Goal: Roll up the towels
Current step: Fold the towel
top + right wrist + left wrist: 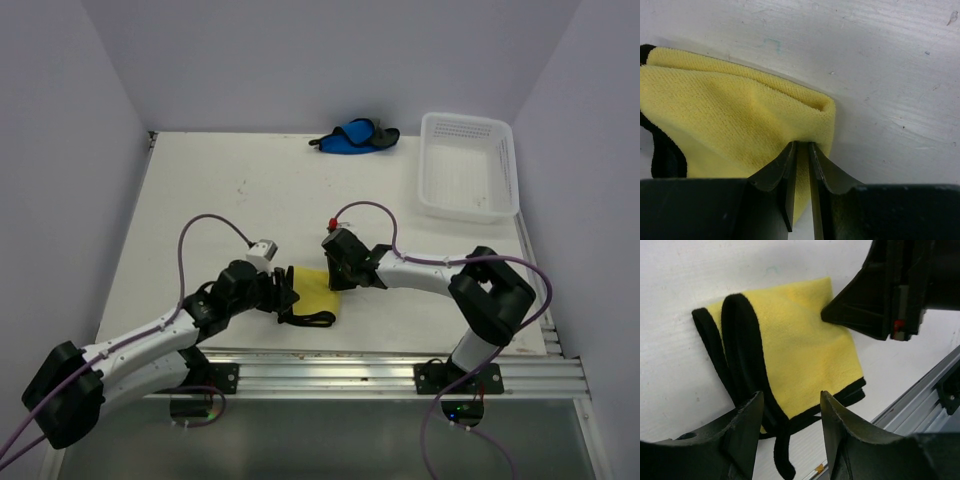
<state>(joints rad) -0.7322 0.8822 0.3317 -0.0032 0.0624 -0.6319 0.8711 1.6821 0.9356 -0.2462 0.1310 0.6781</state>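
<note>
The left gripper hangs open astride the dark-edged fold of the soft yellow towel — folded, not yet rolled — whose opposite corner the right gripper pinches. Next, likely: the left jaws close there and start turning. The crumpled blue towel lies well beyond both.

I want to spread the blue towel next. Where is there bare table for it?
Free: the broad bare table between the blue towel and the yellow towel, leftward to the wall. Crowded: near centre, where left gripper and right gripper meet at that yellow towel; white basket far right.
</note>
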